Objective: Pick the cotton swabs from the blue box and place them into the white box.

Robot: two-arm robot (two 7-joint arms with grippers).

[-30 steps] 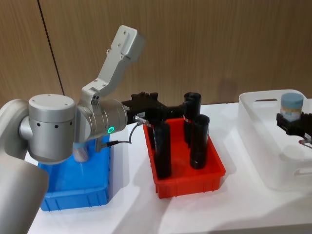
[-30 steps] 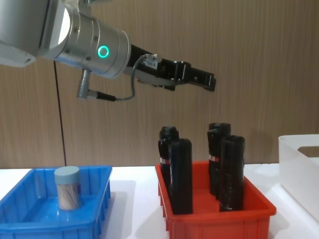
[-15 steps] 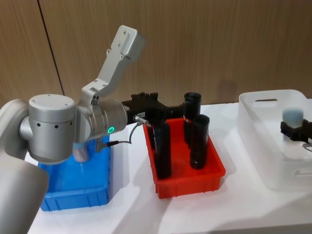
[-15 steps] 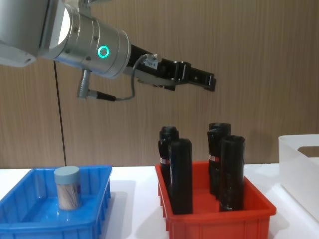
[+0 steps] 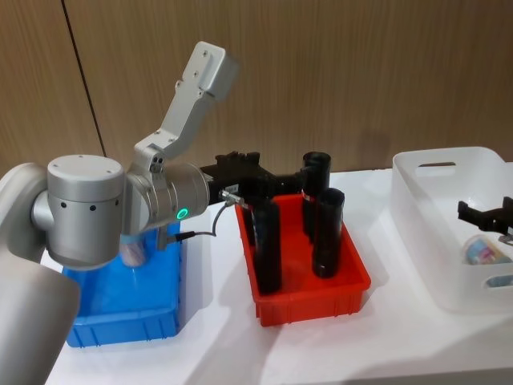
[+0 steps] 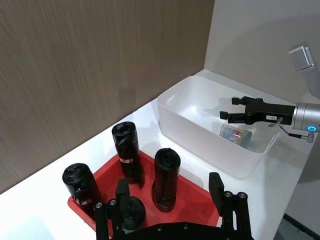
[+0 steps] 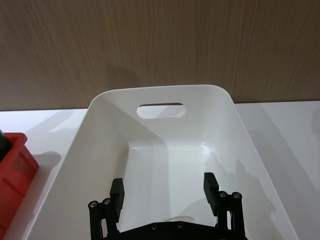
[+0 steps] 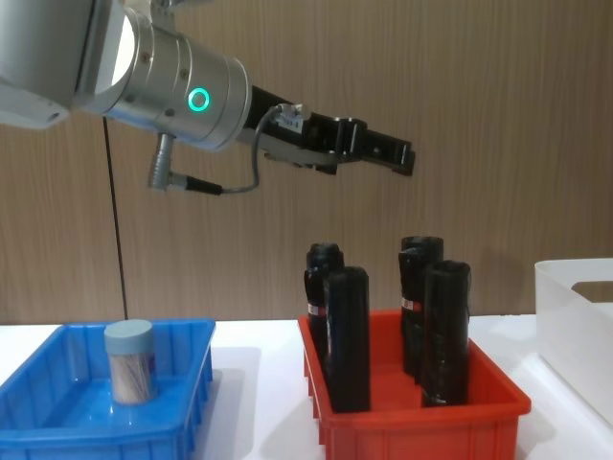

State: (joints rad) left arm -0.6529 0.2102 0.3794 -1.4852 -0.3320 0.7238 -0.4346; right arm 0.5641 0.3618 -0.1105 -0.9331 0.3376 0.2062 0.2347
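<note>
One cotton swabs jar [image 5: 484, 250] lies on its side on the floor of the white box [image 5: 417, 200], also seen in the left wrist view as the jar [image 6: 236, 134] in the box [image 6: 200, 145]. Just above it my right gripper [image 5: 473, 212] hangs open and empty, inside the white box [image 7: 100, 130]; its own camera shows the gripper [image 7: 164, 186] with both fingers apart. Another cotton swabs jar [image 8: 129, 361] stands upright in the blue box [image 8: 38, 383], half hidden behind my left arm in the head view. My left gripper [image 8: 397, 158] hovers open, high above the red bin [image 8: 421, 422].
The red bin [image 5: 313, 301] sits between the blue box [image 5: 120, 321] and the white box and holds several tall black cylinders [image 5: 267, 245]. A wooden wall closes the back of the white table. My left arm's big elbow joint [image 5: 84, 208] stands over the blue box.
My right gripper came down into the white box and opened; the jar it held upright now lies on its side on the box floor. The left arm has not moved.
</note>
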